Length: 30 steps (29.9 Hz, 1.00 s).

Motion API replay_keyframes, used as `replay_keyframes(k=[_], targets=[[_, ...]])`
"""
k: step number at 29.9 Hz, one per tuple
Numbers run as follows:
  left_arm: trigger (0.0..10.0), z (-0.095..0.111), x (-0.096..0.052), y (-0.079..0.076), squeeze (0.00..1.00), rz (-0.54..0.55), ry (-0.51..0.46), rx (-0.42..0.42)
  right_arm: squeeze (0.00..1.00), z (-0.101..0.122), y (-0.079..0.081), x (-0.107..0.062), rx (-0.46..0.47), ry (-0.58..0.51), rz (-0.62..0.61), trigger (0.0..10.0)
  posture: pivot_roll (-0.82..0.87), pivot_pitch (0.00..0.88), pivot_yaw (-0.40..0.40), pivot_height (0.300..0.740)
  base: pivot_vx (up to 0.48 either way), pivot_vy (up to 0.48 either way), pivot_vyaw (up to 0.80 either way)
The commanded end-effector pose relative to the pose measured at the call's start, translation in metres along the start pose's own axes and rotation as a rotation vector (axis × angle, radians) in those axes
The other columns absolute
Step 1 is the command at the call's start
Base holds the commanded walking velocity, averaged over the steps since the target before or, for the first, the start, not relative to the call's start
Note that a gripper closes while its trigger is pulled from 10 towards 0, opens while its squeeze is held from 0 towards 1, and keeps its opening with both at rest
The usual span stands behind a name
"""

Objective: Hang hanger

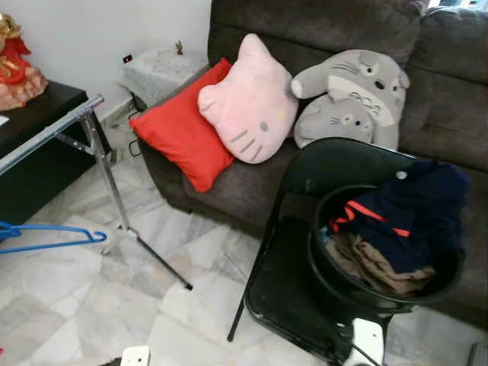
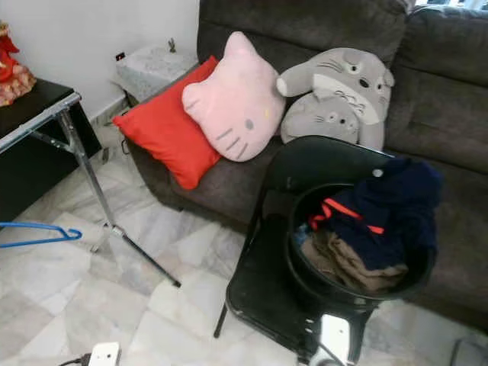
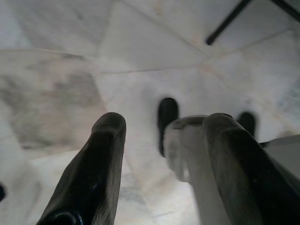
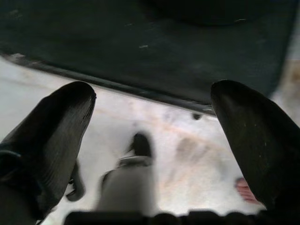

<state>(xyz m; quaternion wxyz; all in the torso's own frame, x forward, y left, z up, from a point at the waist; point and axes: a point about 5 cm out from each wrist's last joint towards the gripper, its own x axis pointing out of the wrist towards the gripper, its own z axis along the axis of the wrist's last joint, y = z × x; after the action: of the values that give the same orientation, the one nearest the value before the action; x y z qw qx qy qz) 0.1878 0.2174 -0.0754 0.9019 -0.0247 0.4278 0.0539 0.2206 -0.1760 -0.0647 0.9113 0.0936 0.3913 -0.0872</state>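
Note:
A blue hanger (image 1: 47, 235) hovers level above the marble floor at the far left, its hook end pointing right; what holds it lies beyond the picture's edge. Above it runs the slanted metal bar of a clothes rack (image 1: 50, 133), whose leg (image 1: 114, 200) spreads onto the floor. My left gripper (image 3: 164, 124) is open, hanging over bare floor tiles. Also open with nothing between its fingers, my right gripper (image 4: 152, 93) hangs over the front edge of a black folding chair (image 4: 140, 42).
The black folding chair (image 1: 280, 293) carries a black basket (image 1: 329, 268) of clothes at the right. Behind it stands a dark sofa (image 1: 320, 30) with red, pink and grey cushions. A black cabinet (image 1: 38, 164) sits at the left behind the rack.

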Motion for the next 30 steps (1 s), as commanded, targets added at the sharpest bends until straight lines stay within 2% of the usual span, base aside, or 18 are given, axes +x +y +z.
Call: replay_keyframes(k=[1,6,13,18,20,23,30], targets=[[10.0,-0.014,-0.003,-0.002,0.00,-0.003,0.041,-0.007,0.00,-0.004,-0.012,-0.002,0.023,0.005,-0.042,10.0,-0.03,0.165,-0.023,0.740,0.000,0.000,0.00],[10.0,-0.016,-0.003,-0.003,0.00,-0.003,0.044,-0.009,0.00,0.004,-0.009,-0.001,-0.003,-0.050,-0.017,10.0,-0.05,0.168,-0.032,0.740,0.000,0.000,0.00],[10.0,-0.022,-0.004,-0.005,0.00,-0.006,0.054,-0.010,0.00,0.004,-0.005,-0.003,0.045,-0.120,0.008,10.0,-0.07,0.169,-0.050,0.740,0.000,0.000,0.00],[10.0,-0.025,-0.005,-0.007,0.00,-0.010,0.064,-0.010,0.00,0.001,0.005,-0.005,-0.011,-0.132,0.103,10.0,-0.09,0.166,-0.062,0.740,0.000,0.000,0.00],[10.0,-0.026,-0.005,-0.008,0.00,-0.012,0.066,-0.009,0.00,-0.002,0.002,-0.005,-0.004,-0.116,0.081,10.0,-0.09,0.165,-0.065,0.740,0.000,0.000,0.00],[10.0,-0.027,-0.005,-0.011,0.00,-0.021,0.069,-0.002,0.00,-0.008,-0.011,-0.006,0.027,-0.066,0.035,10.0,-0.08,0.163,-0.070,0.740,0.000,0.000,0.00],[10.0,-0.030,-0.006,-0.014,0.00,-0.030,0.076,-0.001,0.00,-0.027,-0.031,-0.010,0.018,0.044,-0.042,10.0,-0.08,0.157,-0.062,0.740,0.000,0.000,0.00]])
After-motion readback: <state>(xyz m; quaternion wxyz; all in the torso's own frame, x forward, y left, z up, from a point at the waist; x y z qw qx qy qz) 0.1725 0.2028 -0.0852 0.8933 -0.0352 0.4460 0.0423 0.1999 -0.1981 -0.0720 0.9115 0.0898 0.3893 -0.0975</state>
